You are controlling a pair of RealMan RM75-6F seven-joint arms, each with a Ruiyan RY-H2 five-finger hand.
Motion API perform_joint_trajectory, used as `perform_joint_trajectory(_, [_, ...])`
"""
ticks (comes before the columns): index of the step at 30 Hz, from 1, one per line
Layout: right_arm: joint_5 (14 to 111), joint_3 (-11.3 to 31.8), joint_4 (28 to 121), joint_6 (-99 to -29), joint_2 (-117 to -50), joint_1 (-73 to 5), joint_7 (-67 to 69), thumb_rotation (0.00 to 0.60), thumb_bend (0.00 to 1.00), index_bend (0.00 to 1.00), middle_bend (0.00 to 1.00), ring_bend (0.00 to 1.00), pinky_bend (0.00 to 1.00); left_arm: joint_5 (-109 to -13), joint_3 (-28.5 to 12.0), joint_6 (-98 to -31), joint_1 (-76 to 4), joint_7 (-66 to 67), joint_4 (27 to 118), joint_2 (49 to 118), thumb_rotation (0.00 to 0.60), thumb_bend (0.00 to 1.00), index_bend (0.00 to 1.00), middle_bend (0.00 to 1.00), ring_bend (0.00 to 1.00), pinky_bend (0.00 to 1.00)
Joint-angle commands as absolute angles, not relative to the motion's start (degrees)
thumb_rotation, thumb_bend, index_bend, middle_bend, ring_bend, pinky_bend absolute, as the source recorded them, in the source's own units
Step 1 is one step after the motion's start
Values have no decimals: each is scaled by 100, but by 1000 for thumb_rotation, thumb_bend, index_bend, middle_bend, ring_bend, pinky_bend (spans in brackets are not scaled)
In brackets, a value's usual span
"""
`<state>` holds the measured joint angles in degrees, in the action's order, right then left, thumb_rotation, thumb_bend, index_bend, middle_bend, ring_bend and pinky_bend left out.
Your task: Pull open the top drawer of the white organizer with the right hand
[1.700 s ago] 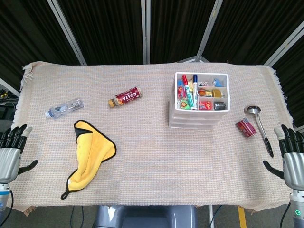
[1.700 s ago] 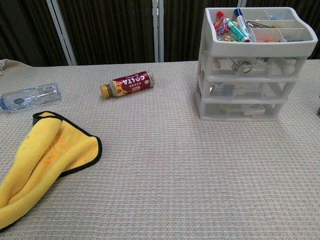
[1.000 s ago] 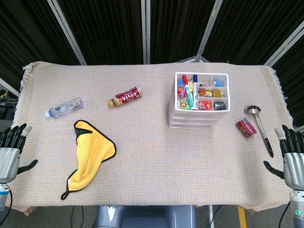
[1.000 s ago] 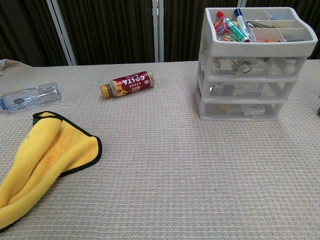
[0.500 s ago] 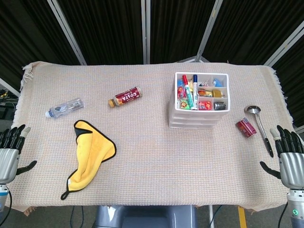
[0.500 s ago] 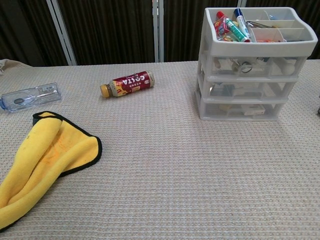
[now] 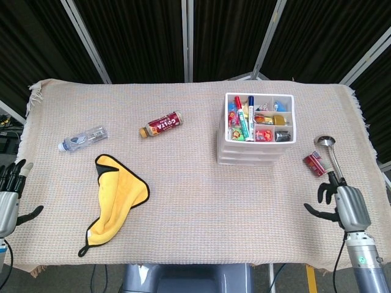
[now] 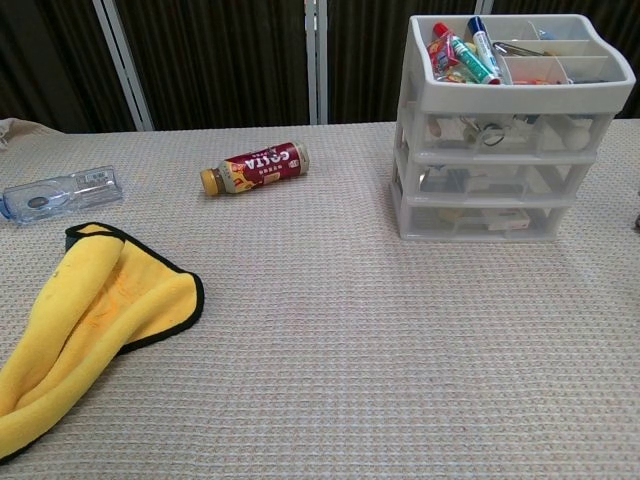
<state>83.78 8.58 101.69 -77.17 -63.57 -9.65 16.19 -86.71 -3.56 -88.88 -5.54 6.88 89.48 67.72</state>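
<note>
The white organizer (image 7: 255, 152) stands right of the table's middle, its open top tray filled with markers and small items. In the chest view the organizer (image 8: 410, 150) shows three stacked clear drawers, and the top drawer (image 8: 505, 128) sits flush with the frame, closed. My right hand (image 7: 341, 204) hovers over the table's front right corner, well in front and to the right of the organizer, fingers apart and empty. At the far left edge my left hand (image 7: 8, 198) is open, off the table. Neither hand appears in the chest view.
A red can (image 7: 316, 163) and a metal ladle (image 7: 330, 155) lie between my right hand and the organizer. A brown drink bottle (image 7: 161, 124), a clear plastic bottle (image 7: 82, 139) and a yellow cloth (image 7: 116, 195) lie on the left half.
My right hand has moved from beyond the table's right edge inward to the left over the front right corner. My left hand has slipped slightly further left. The drawers have not moved.
</note>
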Motion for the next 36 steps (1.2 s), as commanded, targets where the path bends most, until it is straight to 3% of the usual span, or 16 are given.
perform_joint_trajectory(1, [8121,895,10712,-7064,-6172,-1310,2260,600,129,91,756,778,577,-8684,-363,-8914,-546,655,8951,6769,600,49,0,0,0,0])
perform_joint_trajectory(11, [7564,1026,11017,-6307,-6613,-1799,2626,600,160,91,756,778,576,-8797,-388,-9137,-471,472,8913,6743,600,48,0,0,0,0])
perform_joint_trajectory(36, [6298,1384,10393,-5680,-7890,-2404,2684,600,184,70,752,778,574,-8833,-416,-9243,-406,260,8931,6651,600,49,0,0,0,0])
